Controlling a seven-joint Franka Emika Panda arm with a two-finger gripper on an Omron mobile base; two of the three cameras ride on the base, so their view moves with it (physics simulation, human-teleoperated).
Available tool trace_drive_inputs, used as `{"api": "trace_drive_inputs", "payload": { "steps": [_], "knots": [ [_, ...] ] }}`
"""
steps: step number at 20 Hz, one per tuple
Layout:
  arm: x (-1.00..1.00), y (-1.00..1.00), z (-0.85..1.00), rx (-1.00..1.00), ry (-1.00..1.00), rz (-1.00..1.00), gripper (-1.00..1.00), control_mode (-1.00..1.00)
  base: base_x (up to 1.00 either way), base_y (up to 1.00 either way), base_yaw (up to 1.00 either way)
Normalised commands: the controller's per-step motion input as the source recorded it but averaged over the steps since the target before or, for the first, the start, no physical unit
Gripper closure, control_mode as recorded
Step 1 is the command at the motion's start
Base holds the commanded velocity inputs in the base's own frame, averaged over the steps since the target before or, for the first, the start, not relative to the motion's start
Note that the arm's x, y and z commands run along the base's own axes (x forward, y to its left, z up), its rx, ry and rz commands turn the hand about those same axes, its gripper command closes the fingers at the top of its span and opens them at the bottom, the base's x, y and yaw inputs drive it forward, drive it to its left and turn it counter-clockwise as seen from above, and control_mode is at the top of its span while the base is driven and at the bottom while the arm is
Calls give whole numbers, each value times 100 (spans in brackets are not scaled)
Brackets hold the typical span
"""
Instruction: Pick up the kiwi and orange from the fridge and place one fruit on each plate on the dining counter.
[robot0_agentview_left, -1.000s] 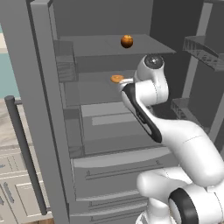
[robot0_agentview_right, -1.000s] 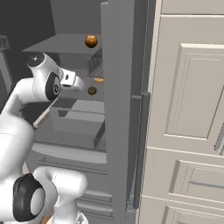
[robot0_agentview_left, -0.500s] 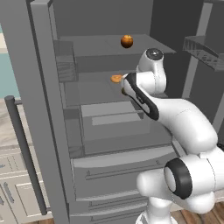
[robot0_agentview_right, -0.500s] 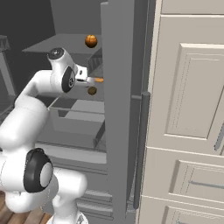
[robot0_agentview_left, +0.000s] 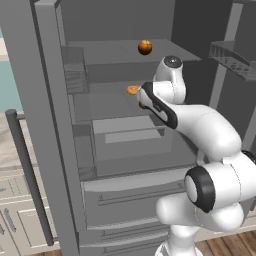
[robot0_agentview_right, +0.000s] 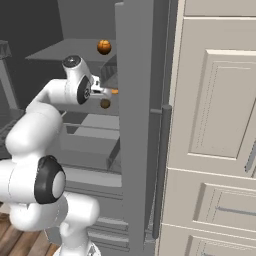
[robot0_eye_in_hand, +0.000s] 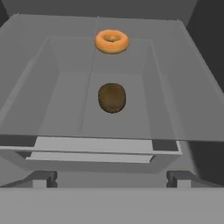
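Early in the task, by the look of it: no fruit lifted yet, both still inside the tall grey steel fridge (robot0_agentview_left: 50, 125), its door swung open. Pincer (robot0_eye_in_hand: 111, 178) spread wide and empty, reaching in at the middle shelf and aimed at the small dark olive-brown oval kiwi (robot0_eye_in_hand: 112, 98), lying on the clear shelf just ahead of the finger tips, apart from them. Small round deep-orange orange (robot0_agentview_left: 145, 47) one shelf higher, on the top grey shelf, untouched. Left to do, as judged: close on the kiwi, carry it out to a plate, return for the orange, set that on the other plate.

Count: one kiwi, one orange, one pale orange ring-shaped pastry (robot0_eye_in_hand: 112, 41) beyond the kiwi on the same shelf, well apart from it; one fridge.
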Motion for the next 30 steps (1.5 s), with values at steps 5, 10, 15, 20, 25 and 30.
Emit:
{"api": "trace_drive_inputs", "payload": {
  "steps": [5, 10, 15, 20, 25, 30],
  "knots": [
    [11, 0, -35, 0, 0, 4, -100, -100, 0, 0, 0],
    [15, -2, -31, 0, 0, 4, -100, -100, 0, 0, 0],
    [25, -2, -15, 0, 0, 1, -100, -100, 0, 0, 0],
    [36, 0, -3, 0, 0, 0, -100, -100, 0, 0, 0],
    [32, 0, -2, 0, 0, 0, -100, -100, 0, 0, 0],
    [22, 0, -4, 0, 0, 0, -100, -100, 0, 0, 0]
  ]
}}
